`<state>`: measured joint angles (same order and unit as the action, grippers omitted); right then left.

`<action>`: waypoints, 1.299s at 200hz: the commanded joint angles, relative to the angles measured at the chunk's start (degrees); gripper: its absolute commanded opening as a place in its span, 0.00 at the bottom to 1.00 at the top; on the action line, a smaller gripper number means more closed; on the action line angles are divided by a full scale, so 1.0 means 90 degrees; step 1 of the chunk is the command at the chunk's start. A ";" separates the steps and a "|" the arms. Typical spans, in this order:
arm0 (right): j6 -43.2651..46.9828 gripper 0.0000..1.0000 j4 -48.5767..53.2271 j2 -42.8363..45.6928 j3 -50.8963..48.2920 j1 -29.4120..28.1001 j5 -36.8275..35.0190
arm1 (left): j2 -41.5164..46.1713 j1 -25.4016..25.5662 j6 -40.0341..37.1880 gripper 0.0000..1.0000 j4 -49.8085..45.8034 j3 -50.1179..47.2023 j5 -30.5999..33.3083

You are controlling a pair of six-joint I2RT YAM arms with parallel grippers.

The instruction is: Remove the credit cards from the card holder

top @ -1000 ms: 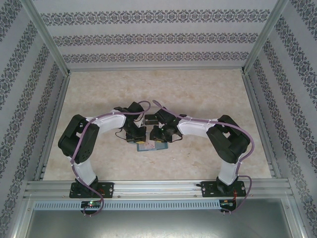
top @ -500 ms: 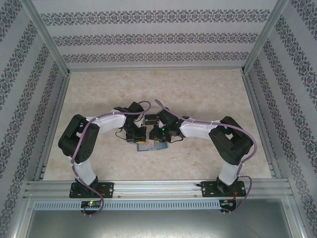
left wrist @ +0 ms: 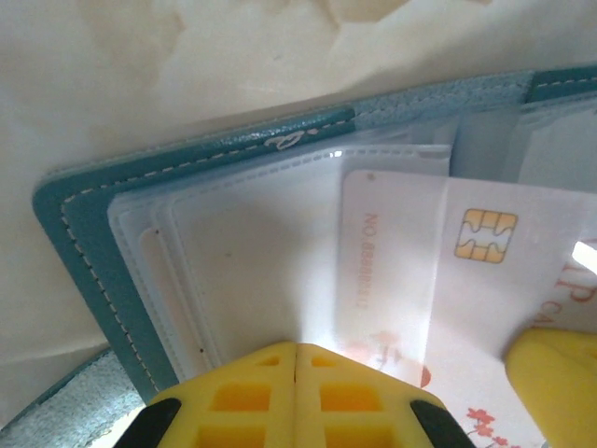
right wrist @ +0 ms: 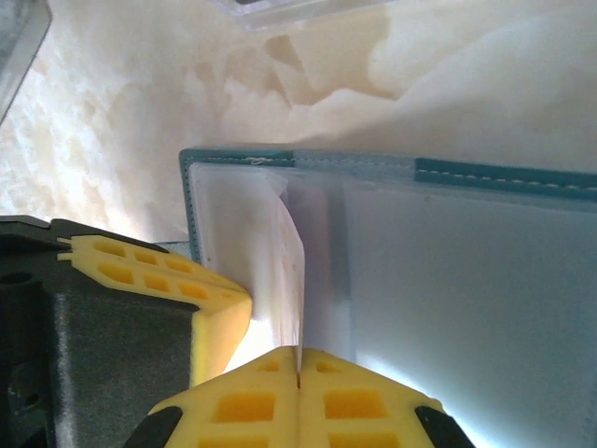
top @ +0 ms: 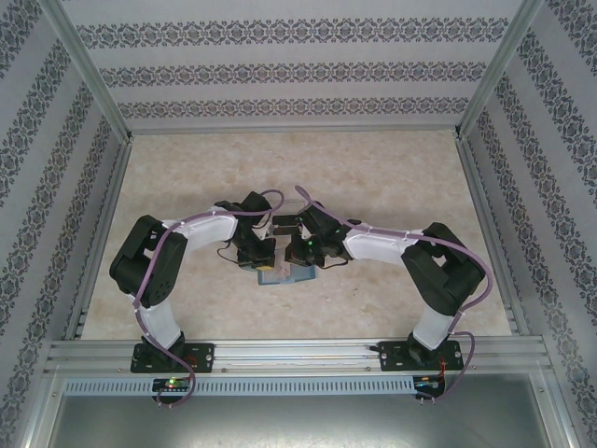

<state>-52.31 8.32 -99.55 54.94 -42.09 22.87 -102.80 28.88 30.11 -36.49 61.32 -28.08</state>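
Note:
The card holder (top: 280, 277) lies open on the table between both grippers, with a teal edge (left wrist: 84, 243) and clear sleeves inside. A pale pinkish-white credit card (left wrist: 522, 280) with a gold chip sticks partway out of a sleeve. My left gripper (left wrist: 297, 347) is shut, its tips pressing down on the left sleeve. My right gripper (right wrist: 298, 353) is shut on the edge of the pale card (right wrist: 291, 271), which shows there edge-on over the holder (right wrist: 485, 173). From above, the left gripper (top: 261, 264) and right gripper (top: 300, 261) nearly touch. Dark cards are visible just beyond the holder.
A clear plastic tray's edge (right wrist: 298, 7) lies just beyond the holder. The marbled beige table (top: 373, 177) is bare toward the back, with patterned walls on three sides. One right-gripper finger (left wrist: 555, 373) rests over the card near the left gripper.
The right arm's elbow has swung outward to the right while its wrist stays at the holder. The left arm and the holder have not moved.

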 commanded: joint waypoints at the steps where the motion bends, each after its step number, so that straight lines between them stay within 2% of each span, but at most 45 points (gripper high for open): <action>1: 0.0260 0.06 0.0552 0.0196 -0.0142 0.0105 -0.0419 | -0.0057 0.0062 -0.0162 0.05 -0.0467 -0.0150 0.0579; 101: 0.0860 0.05 0.1518 0.0258 0.0154 0.0133 -0.1040 | 0.0055 0.0063 -0.0200 0.05 -0.0456 -0.0079 0.0554; 136: 0.0858 0.05 0.1537 0.0292 0.0203 0.0118 -0.1103 | 0.0070 0.0071 -0.0293 0.05 -0.0455 -0.0059 0.0530; 168: 0.0830 0.07 0.1461 0.0235 0.0255 0.0068 -0.0964 | 0.0083 0.0069 -0.0348 0.05 -0.0516 -0.0014 0.0522; 205: 0.0603 0.14 0.1305 0.0203 0.0341 0.0033 -0.0711 | 0.0124 0.0064 -0.0342 0.05 -0.0517 0.0118 0.0537; 260: 0.0230 0.15 0.0989 0.0304 0.0256 -0.0094 -0.0503 | 0.0113 0.0064 -0.0268 0.05 -0.0500 0.0289 0.0457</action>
<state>-48.25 18.26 -97.38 57.06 -41.89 17.39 -102.28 28.93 28.45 -38.24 62.30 -25.39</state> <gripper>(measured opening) 0.145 0.057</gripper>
